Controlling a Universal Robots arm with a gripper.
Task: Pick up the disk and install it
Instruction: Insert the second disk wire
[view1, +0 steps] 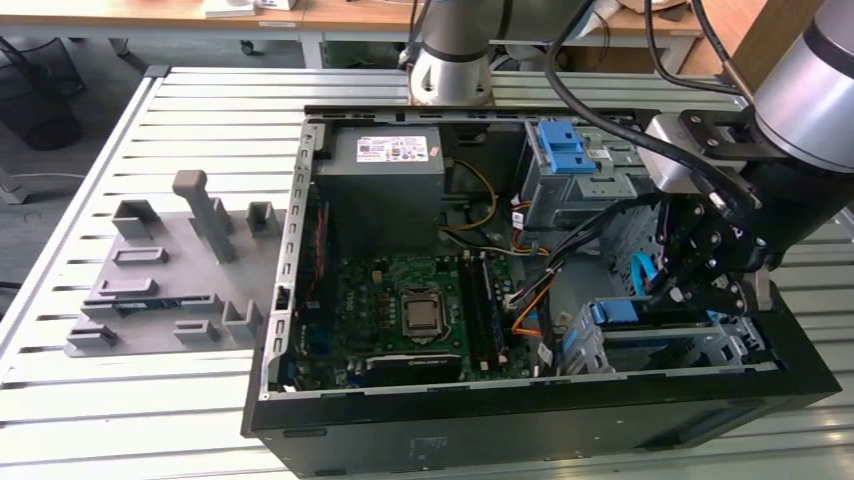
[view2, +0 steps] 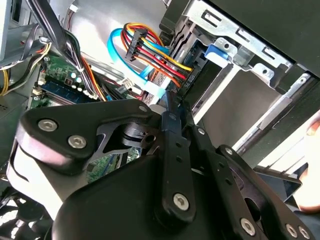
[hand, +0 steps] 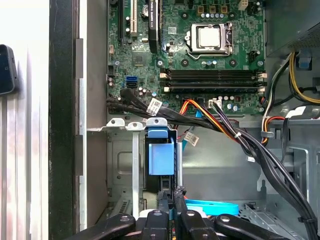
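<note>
The disk (view1: 650, 312) sits on edge in the lower grey drive cage (view1: 727, 345) at the case's front corner, on the exterior view's right; its blue bracket (hand: 161, 152) shows between the cage rails in the first wrist view. My gripper (view1: 670, 296) hangs directly over that cage. Its black fingers (hand: 165, 202) are nearly closed just behind the bracket's end, most likely with something thin between them. In the second wrist view the fingertips (view2: 169, 107) are beside the cage opening, close to a blue tab (view2: 218, 50) and the drive connectors.
A light-blue data cable (hand: 212, 206) and a red-yellow-black power lead (view2: 150, 50) run close to the fingers. The motherboard (view1: 414, 310), grey power supply (view1: 387, 180) and upper cage with blue latch (view1: 567, 150) fill the case. A grey fixture plate (view1: 174, 270) lies on the exterior view's left.
</note>
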